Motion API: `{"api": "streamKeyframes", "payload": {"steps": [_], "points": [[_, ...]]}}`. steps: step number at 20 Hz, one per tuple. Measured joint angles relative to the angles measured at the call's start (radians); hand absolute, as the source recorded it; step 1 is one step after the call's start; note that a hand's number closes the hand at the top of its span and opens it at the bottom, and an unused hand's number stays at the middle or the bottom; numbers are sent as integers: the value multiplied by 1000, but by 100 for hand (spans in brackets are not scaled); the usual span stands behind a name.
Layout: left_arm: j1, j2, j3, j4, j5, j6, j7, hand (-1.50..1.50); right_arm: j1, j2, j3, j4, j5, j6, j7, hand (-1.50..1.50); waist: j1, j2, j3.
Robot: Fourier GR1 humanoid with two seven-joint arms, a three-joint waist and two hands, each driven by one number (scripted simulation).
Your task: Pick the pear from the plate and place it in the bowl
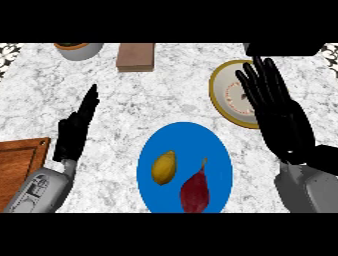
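Blue plate (153, 145): you are looking at it lying near the bench's front edge, between the two forearms, and it is carrying two items. The yellow pear (164, 167) is sitting on the plate's left half, untouched by either hand. A dark red, pointed item (195, 192), perhaps a vegetable, is lying just beside the pear on the plate's right half, its thin stem pointing up and away from you. The white marbled bench (150, 95) is carrying everything else. The bowl (222, 82), cream inside with a yellow rim, is sitting to the right and farther back than the plate, apart from it. Your right hand (281, 120) is hovering with fingers straight and spread, holding nothing, and it is covering the bowl's right part. Your left hand (74, 134) is showing at the left, fingers straight and pointing away, holding nothing. A wooden board (6, 167) is lying at the lower left corner. A brown block (136, 56) and a grey pot (81, 50) are standing along the far edge.
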Motion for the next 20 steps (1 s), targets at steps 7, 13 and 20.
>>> {"api": "streamKeyframes", "payload": {"steps": [7,13,20], "points": [[-24,86,77,-65,-46,42,10,0,173,-51,-94,151,-88,230,-213,150,-9,19,-12],[-14,114,96,-121,-49,42,41,0,299,19,-189,415,-38,262,-514,-150,0,24,-11],[6,125,110,-170,-62,41,80,0,344,-98,-175,484,190,238,-682,-150,-3,20,-14]]}}
